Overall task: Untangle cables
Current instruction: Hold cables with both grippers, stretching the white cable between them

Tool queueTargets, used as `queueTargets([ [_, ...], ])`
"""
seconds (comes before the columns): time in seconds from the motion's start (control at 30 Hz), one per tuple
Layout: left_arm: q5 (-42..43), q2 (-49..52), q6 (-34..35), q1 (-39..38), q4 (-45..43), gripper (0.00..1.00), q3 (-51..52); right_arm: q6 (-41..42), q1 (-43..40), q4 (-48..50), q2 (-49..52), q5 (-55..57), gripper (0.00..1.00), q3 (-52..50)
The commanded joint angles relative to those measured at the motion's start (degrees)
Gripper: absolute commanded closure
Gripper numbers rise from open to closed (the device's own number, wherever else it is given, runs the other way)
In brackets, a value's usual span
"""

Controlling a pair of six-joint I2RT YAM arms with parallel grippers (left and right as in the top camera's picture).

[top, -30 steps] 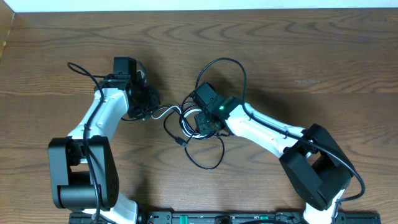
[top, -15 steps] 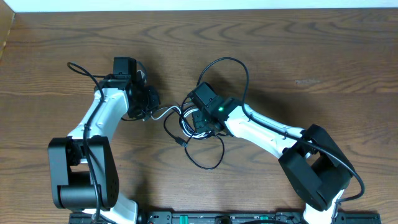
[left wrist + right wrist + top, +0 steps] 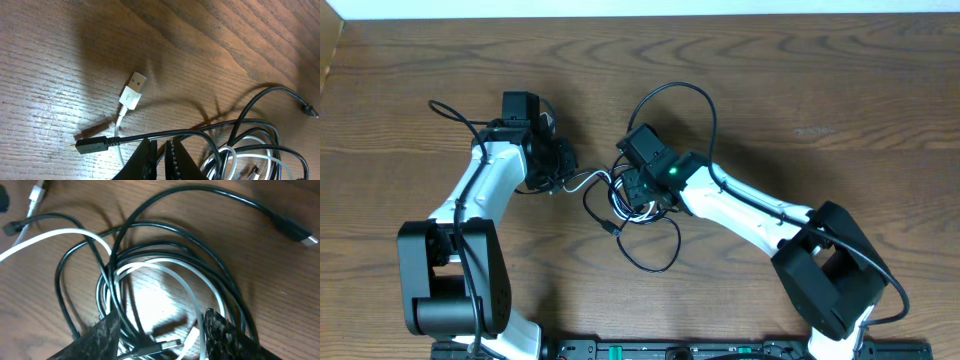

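Glossy black and white cables [image 3: 112,272] are coiled within the spread right gripper [image 3: 160,321]; the left gripper [image 3: 160,146] is pressed together behind a flat white plug [image 3: 134,89].

Wooden table [image 3: 840,90], brown, dark wavy grain running left to right, fills nearly all of the overhead frame. Narrow white strip [image 3: 620,8] along the top edge; cannot tell what it is. Tan edge [image 3: 328,55] at upper left. Left wrist view: bright sheen on the wood, lower left.
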State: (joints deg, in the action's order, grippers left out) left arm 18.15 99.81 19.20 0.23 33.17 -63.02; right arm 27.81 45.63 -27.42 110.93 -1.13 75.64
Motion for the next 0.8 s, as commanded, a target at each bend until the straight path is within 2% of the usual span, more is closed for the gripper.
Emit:
queueTargets([
  [0.0,0.70,-0.15,-1.18,0.07,0.13,0.87,0.35,-1.33,2.01,-0.20,-1.51,-0.72,0.50,0.85],
  [0.1,0.70,-0.15,-1.18,0.07,0.13,0.87,0.35,-1.31,2.62,-0.31,-1.42,-0.74,0.56,0.66],
  [0.27,0.70,-0.15,-1.18,0.07,0.13,0.87,0.35,-1.31,3.34,-0.66,-1.42,1.92,0.58,0.42],
  [0.4,0.70,-0.15,-1.18,0.07,0.13,0.88,0.35,-2.69,3.32,-0.07,-1.42,9.77,0.50,0.42],
  [0.53,0.70,-0.15,-1.18,0.07,0.11,0.87,0.35,-8.39,3.10,2.97,-1.42,14.53,0.37,0.42],
  [0.63,0.70,-0.15,-1.18,0.07,0.11,0.88,0.35,-12.74,3.06,7.17,-1.42,12.20,0.24,0.44],
  [0.77,0.70,-0.15,-1.18,0.07,0.13,0.88,0.35,-13.31,3.28,10.23,-1.42,2.47,0.25,0.42],
])
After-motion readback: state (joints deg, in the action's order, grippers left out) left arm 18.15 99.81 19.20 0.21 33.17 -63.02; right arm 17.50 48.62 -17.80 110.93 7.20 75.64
